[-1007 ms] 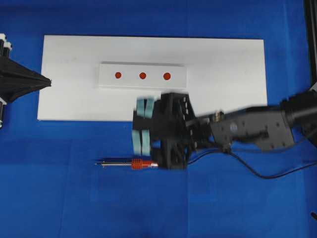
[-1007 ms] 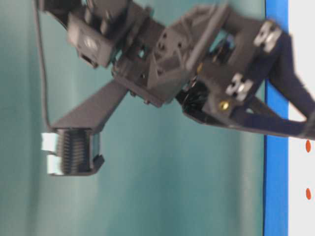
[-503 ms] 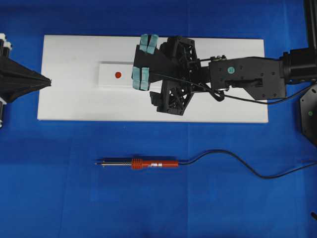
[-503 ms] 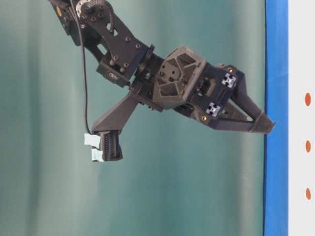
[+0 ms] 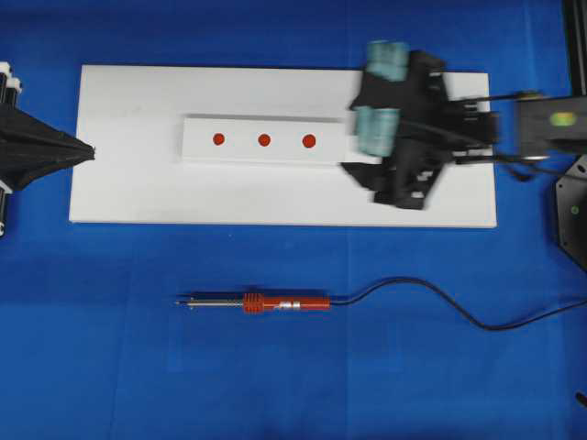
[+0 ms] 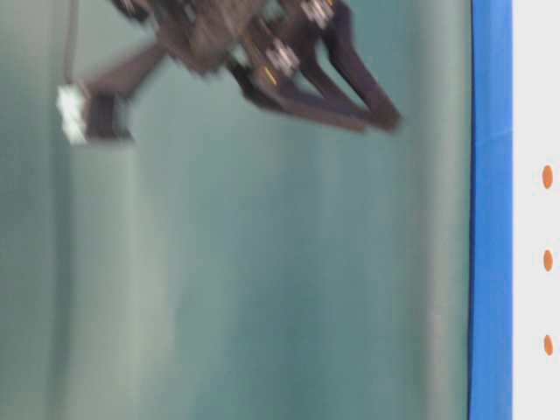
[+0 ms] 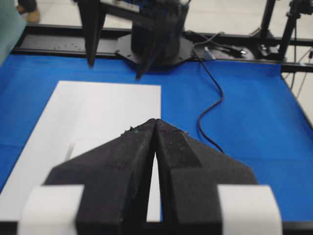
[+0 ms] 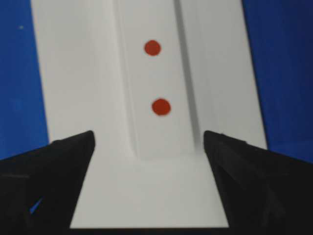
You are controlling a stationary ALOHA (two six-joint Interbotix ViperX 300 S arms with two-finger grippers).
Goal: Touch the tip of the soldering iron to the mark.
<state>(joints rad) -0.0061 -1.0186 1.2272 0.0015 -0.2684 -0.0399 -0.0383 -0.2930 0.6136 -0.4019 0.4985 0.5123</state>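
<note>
Lying on the blue bench (image 5: 92, 367) near its front edge, the soldering iron (image 5: 275, 302) is seen in the overhead view with its thin metal shaft pointing left, its red-orange handle in the middle and its black cord (image 5: 431, 298) trailing off toward the right edge. Nothing is touching it. Behind it a white board (image 5: 128, 183) carries a raised white strip (image 5: 197, 151) with three red marks (image 5: 264, 140). The right gripper (image 5: 381, 92) is blurred above the board's right end, well apart from the iron, its jaws spread wide and empty. The left gripper (image 5: 87, 151) is parked at the board's left edge.

From table level the right gripper (image 6: 236, 96) is again blurred, high above the surface, and the marks (image 6: 548, 260) show at the picture's right edge.

By the left wrist view the left gripper (image 7: 155, 121) is shown with jaws pressed together on nothing, over the board.

In the right wrist view two marks (image 8: 160, 106) are framed between the wide jaws.

The iron is judged light and stiff, its shaft slim and easily bent or slipped on. The ribbed handle is judged the place to be gripped, crosswise near its middle, with the cord's drag to be allowed for.
</note>
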